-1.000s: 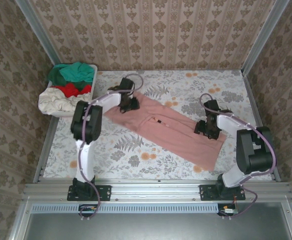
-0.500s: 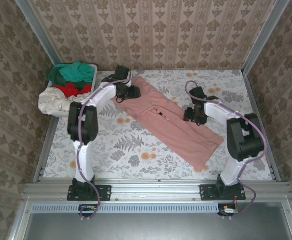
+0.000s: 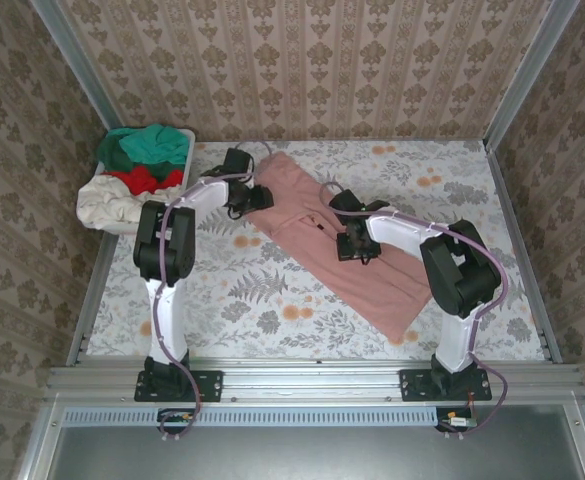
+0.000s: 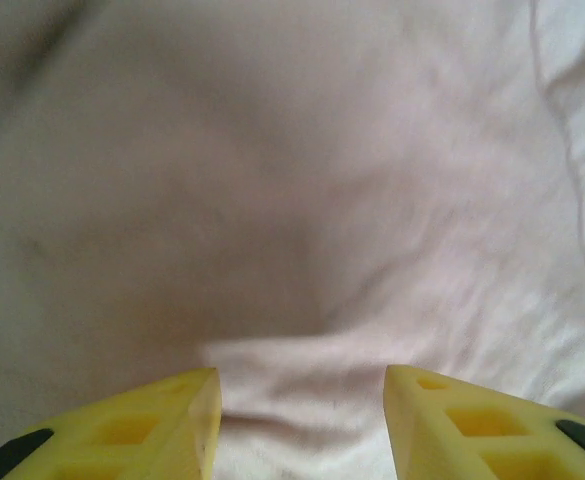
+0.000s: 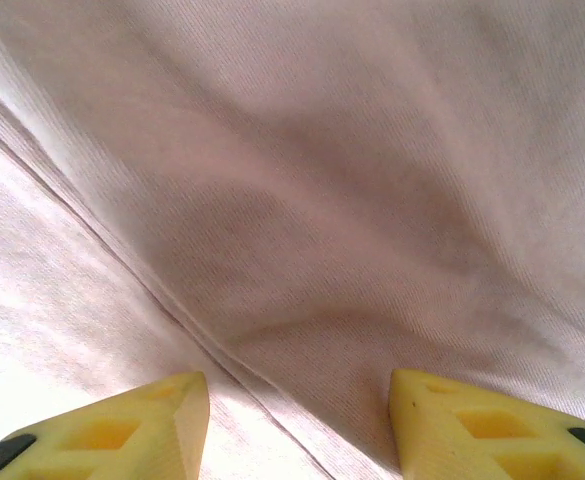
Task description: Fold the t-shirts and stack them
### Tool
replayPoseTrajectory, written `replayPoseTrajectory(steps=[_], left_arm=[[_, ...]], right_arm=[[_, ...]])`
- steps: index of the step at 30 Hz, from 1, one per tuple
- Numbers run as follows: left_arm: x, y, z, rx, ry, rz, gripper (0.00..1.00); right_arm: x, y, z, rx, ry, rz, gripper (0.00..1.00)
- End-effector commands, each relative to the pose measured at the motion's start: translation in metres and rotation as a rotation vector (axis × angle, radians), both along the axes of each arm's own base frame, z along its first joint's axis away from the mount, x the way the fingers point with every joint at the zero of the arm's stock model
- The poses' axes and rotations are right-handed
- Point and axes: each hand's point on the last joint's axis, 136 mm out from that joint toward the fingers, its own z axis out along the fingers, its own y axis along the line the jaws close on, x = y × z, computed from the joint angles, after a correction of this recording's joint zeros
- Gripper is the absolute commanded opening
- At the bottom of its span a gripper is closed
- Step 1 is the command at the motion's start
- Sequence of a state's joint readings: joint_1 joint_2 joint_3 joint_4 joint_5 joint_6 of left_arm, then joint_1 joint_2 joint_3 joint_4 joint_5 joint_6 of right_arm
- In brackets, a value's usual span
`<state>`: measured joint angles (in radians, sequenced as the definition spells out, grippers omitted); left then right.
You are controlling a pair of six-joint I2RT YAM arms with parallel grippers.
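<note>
Nothing legible shows anywhere: no text, label, brand, number or sign. The pink tee (image 3: 297, 205) has a small dark neck tag near its middle, but from the top view it is too small to make out. In both wrist views, the tee is only plain cloth.

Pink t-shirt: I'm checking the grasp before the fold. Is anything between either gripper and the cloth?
Nothing visible. The left gripper and right gripper both sit directly over the pink t-shirt, jaws apart, with bare cloth right beneath them.
</note>
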<state>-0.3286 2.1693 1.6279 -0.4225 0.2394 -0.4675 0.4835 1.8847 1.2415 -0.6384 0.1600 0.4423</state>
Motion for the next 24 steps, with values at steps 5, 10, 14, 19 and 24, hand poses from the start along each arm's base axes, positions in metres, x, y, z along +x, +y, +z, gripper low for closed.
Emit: replayPoseTrajectory(steps=[5, 10, 14, 19, 24], left_arm=[[0.008, 0.04, -0.027, 0.096, 0.12, 0.023, 0.47], [0.021, 0.049, -0.033, 0.101, 0.111, 0.02, 0.44], [0.04, 0.039, -0.023, 0.084, 0.109, -0.005, 0.41], [0.043, 0.032, 0.04, 0.06, -0.021, -0.002, 0.46], [0.009, 0.036, 0.097, 0.036, -0.136, 0.031, 0.49]], right_arm=[[-0.03, -0.012, -0.018, -0.008, 0.091, 0.026, 0.52], [-0.04, 0.025, 0.012, 0.289, 0.067, 0.058, 0.54], [-0.03, -0.01, 0.035, 0.278, -0.023, -0.039, 0.56], [-0.035, -0.083, 0.012, 0.031, 0.018, -0.172, 0.56], [-0.054, -0.085, -0.007, 0.019, 0.062, -0.197, 0.53]])
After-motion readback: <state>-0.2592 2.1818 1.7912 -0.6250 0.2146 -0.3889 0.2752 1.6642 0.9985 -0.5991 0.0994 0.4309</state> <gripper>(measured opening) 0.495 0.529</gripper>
